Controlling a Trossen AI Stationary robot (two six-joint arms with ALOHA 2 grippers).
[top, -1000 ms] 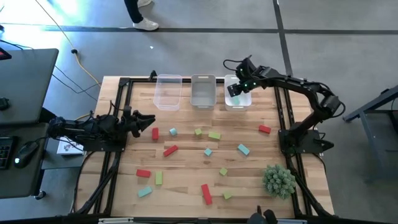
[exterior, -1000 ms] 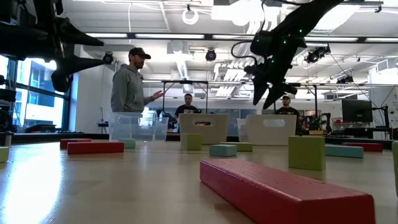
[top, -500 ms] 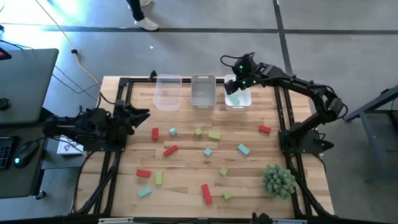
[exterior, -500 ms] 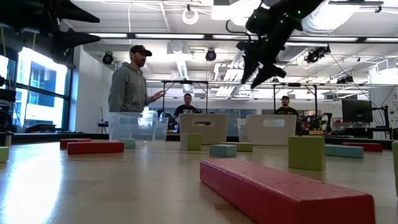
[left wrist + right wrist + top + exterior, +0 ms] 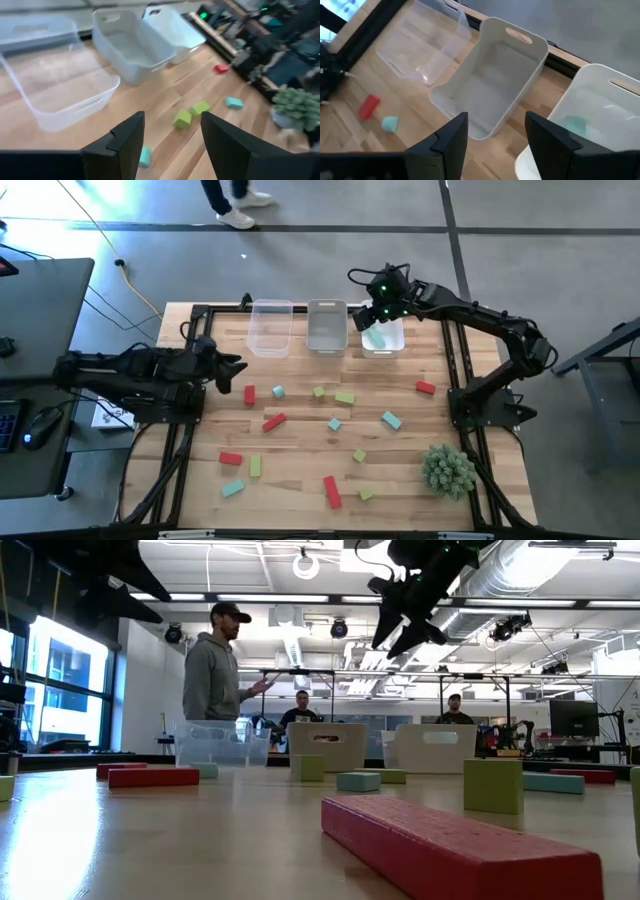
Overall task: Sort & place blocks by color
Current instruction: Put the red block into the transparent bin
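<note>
Right gripper: spread, empty, up over the white plastic bin holding a teal block.
Left gripper: spread, empty, near the small red block.

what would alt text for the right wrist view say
The right gripper, fingers open and empty, hangs above three bins on a wooden table; a teal block lies in the white bin. A red block and another teal block sit on the table.

Red, yellow-green and teal blocks lie scattered flat across the bench; one teal block rests inside the rightmost bin.
</note>
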